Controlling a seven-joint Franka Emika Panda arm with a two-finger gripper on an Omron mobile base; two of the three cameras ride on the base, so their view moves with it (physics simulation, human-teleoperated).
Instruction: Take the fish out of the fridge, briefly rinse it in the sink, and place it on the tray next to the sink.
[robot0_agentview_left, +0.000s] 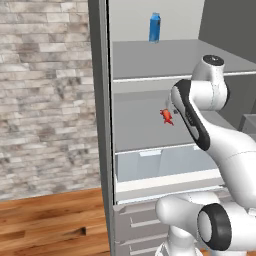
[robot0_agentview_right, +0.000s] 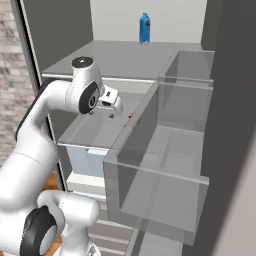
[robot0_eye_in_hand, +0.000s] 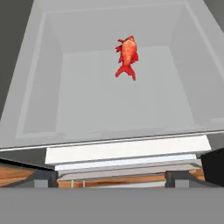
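Note:
The fridge stands open. A small red fish lies on its middle shelf, tail pointing toward the shelf's front edge; it also shows as the fish beside my arm and as a few red specks. My gripper is open and hovers at the front of that shelf, short of the fish, with nothing between its fingertips. From the right, the gripper points into the shelf just left of the fish. The sink and the tray are out of view.
A blue carton stands at the back of the upper shelf. A translucent bluish drawer sits below the fish's shelf. The open door's clear bins project on the right. A brick wall and wooden floor lie to the left.

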